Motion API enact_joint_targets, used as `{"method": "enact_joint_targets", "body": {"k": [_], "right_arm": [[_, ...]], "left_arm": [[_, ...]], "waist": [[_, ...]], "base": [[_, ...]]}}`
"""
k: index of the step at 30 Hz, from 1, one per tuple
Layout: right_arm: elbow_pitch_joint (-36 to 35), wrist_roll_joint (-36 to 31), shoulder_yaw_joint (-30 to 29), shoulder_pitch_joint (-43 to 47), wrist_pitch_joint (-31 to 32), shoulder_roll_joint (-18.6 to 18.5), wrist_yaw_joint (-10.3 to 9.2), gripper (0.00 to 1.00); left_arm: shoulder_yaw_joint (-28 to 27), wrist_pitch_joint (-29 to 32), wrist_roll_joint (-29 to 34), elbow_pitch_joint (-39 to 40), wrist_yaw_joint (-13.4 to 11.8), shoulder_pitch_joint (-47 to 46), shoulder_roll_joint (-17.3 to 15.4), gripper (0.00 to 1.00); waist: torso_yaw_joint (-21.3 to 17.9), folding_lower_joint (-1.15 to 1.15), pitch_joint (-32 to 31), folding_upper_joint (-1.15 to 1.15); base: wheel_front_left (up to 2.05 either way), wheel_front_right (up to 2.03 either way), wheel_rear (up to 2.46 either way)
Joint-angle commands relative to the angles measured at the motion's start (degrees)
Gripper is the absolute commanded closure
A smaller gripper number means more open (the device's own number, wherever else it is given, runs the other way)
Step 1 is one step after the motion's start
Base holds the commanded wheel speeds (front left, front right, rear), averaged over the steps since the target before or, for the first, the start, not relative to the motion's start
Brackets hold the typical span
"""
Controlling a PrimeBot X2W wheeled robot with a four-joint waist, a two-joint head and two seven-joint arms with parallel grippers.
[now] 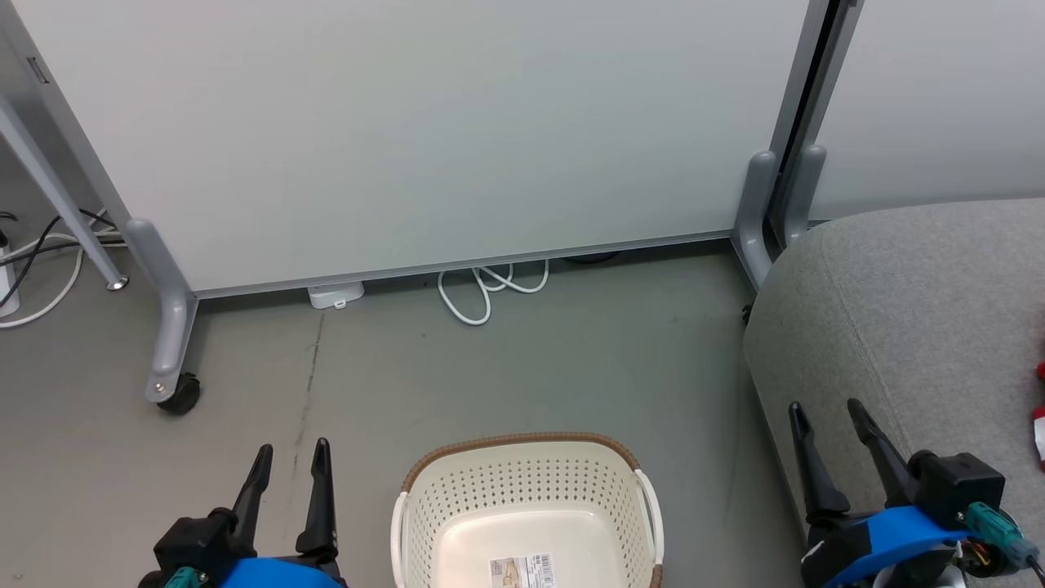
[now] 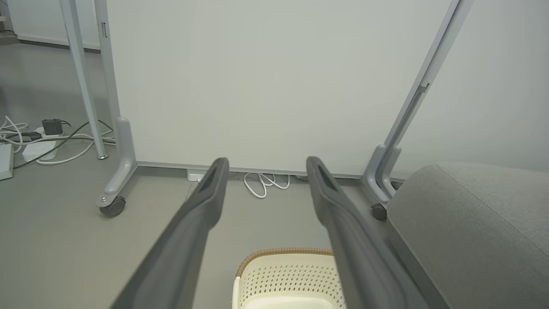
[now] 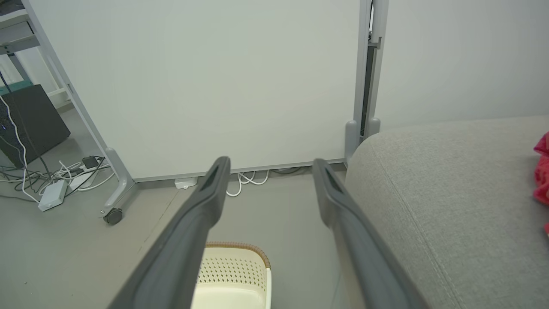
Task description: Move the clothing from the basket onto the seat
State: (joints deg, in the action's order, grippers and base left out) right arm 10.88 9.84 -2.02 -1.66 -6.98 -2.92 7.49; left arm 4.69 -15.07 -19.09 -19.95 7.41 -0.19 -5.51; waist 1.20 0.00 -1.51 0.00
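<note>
Both grippers are empty, their long dark fingers (image 1: 320, 490) spread wide. The left gripper (image 1: 292, 449) is above the grey floor (image 1: 490, 367) just left of the small oval cream-white perforated plastic basket (image 1: 522, 482) with its brown woven-look rim, and the right gripper (image 1: 824, 408) is by the edge of the large grey woven-fabric seat cushion (image 1: 898, 310). What I can see inside the basket is bare down to its label (image 1: 522, 569), and the bright red soft clothing (image 3: 541, 171) lies on the seat's far right, well apart from both grippers. I judge the moving finished, so next I'd only tip the head down to check the basket's near end, which is cut off here.
</note>
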Motion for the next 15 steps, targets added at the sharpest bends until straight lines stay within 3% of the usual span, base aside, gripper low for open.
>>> {"method": "enact_joint_targets", "body": {"k": [1,4,5,15], "right_arm": [[0.16,0.24,0.06,-0.6,-0.31,0.04,0.01,0.0],[0.2,0.48,0.09,-0.61,-0.44,0.04,0.01,0.0],[0.12,0.19,0.04,-0.02,-0.21,0.0,0.0,1.0],[4.35,3.04,-0.27,1.9,0.47,0.24,0.0,1.0]], "left_arm": [[0.34,-0.15,-0.03,-0.1,0.09,-0.13,-0.27,0.0],[0.89,-0.15,-0.24,-0.32,0.09,-0.36,-0.26,0.0],[0.81,0.0,-0.14,-0.33,0.0,-0.01,0.0,1.0],[0.65,1.17,-2.72,-3.53,0.0,1.92,0.9,1.0]], "waist": [[0.01,0.0,0.01,0.0],[0.11,0.0,0.02,0.0],[0.1,0.0,0.03,0.0],[0.06,0.0,0.07,0.0]], "base": [[0.0,0.0,0.0],[0.0,0.0,0.0],[0.0,0.0,0.0],[0.0,0.0,0.0]]}}
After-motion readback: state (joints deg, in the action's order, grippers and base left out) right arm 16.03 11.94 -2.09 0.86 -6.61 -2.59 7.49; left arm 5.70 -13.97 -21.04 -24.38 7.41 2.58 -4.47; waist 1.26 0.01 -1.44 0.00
